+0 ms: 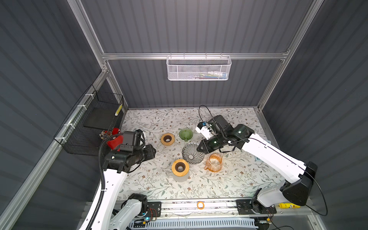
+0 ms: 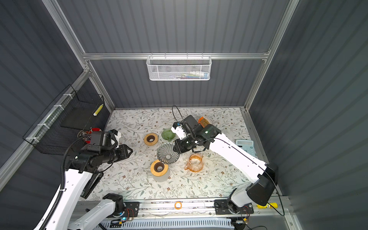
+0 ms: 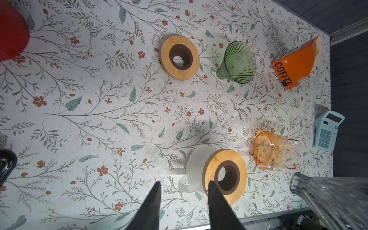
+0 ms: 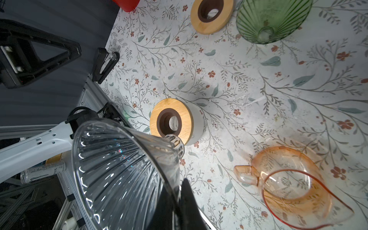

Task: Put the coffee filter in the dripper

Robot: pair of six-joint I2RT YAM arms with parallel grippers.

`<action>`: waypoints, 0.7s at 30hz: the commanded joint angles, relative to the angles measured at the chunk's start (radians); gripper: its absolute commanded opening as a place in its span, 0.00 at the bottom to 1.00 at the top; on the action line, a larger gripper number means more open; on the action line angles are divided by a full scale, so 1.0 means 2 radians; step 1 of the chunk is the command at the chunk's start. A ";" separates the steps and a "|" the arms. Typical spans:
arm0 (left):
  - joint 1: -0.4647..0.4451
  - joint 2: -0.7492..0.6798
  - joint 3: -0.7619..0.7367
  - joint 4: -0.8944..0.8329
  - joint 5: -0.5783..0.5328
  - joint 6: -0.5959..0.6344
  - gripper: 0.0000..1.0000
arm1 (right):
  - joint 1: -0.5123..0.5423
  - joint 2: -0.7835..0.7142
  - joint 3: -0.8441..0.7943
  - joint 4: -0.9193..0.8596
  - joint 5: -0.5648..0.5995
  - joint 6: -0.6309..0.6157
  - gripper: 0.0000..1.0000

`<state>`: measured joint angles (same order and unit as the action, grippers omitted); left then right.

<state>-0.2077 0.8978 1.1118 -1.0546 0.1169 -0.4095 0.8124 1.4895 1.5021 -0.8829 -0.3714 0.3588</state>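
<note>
My right gripper (image 4: 177,191) is shut on the rim of a clear ribbed glass dripper (image 4: 119,169), holding it tilted above the table; both top views show this dripper (image 1: 192,153) (image 2: 167,153) mid-table. A frosted white mug topped by a wooden ring (image 1: 180,168) (image 4: 171,121) stands just beside it. An orange box marked COFFEE (image 3: 294,63) (image 2: 203,120) lies at the far side behind the right arm, with pale coffee filter paper (image 3: 317,46) showing at its edge. My left gripper (image 3: 184,184) (image 1: 153,152) hovers open and empty left of the mug.
A green glass dripper (image 1: 185,134) and a loose wooden ring (image 1: 167,138) sit farther back. An orange glass pitcher (image 1: 214,162) stands right of the clear dripper. A blue calculator (image 2: 246,146) lies at the right edge and a red cup (image 1: 114,139) at the left.
</note>
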 commanded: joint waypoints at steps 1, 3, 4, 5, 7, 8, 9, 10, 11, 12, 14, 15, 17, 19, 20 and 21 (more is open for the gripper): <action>0.003 -0.007 0.003 -0.009 0.017 0.018 0.40 | 0.015 0.014 0.023 0.011 -0.010 0.005 0.00; 0.003 -0.010 -0.001 -0.008 0.023 0.023 0.40 | 0.023 0.022 0.024 0.017 -0.014 0.009 0.00; 0.003 -0.013 -0.005 -0.004 0.029 0.024 0.40 | 0.027 0.027 0.026 0.020 -0.017 0.010 0.00; 0.003 -0.016 -0.009 0.002 0.036 0.024 0.40 | 0.032 0.033 0.029 0.020 -0.018 0.010 0.00; 0.003 -0.020 -0.016 0.010 0.046 0.024 0.40 | 0.039 0.044 0.036 0.020 -0.016 0.011 0.00; 0.003 -0.020 -0.018 0.011 0.049 0.024 0.40 | 0.041 0.050 0.039 0.022 -0.018 0.011 0.00; 0.003 -0.021 -0.020 0.011 0.053 0.025 0.40 | 0.044 0.055 0.041 0.024 -0.019 0.012 0.00; 0.003 -0.021 -0.021 0.010 0.055 0.027 0.40 | 0.045 0.060 0.042 0.027 -0.021 0.013 0.00; 0.003 -0.021 -0.021 0.009 0.056 0.028 0.40 | 0.047 0.064 0.042 0.029 -0.022 0.014 0.00; 0.003 -0.022 -0.022 0.008 0.058 0.030 0.40 | 0.048 0.070 0.043 0.031 -0.023 0.014 0.00; 0.003 -0.023 -0.023 0.009 0.063 0.033 0.40 | 0.049 0.078 0.042 0.034 -0.023 0.015 0.00; 0.003 -0.025 -0.025 0.011 0.066 0.034 0.40 | 0.049 0.082 0.042 0.036 -0.024 0.015 0.00; 0.003 -0.026 -0.028 0.014 0.074 0.035 0.40 | 0.050 0.090 0.041 0.041 -0.024 0.016 0.00; 0.003 -0.027 -0.032 0.017 0.082 0.036 0.40 | 0.050 0.099 0.041 0.043 -0.024 0.017 0.00; 0.003 -0.026 -0.033 0.017 0.086 0.037 0.40 | 0.050 0.102 0.041 0.044 -0.023 0.017 0.00; 0.003 -0.027 -0.035 0.017 0.089 0.038 0.40 | 0.050 0.105 0.042 0.045 -0.022 0.017 0.00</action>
<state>-0.2077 0.8558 1.0554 -1.0279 0.2485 -0.3645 0.9077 1.6917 1.5581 -0.8169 -0.3996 0.3855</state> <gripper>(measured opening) 0.397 0.088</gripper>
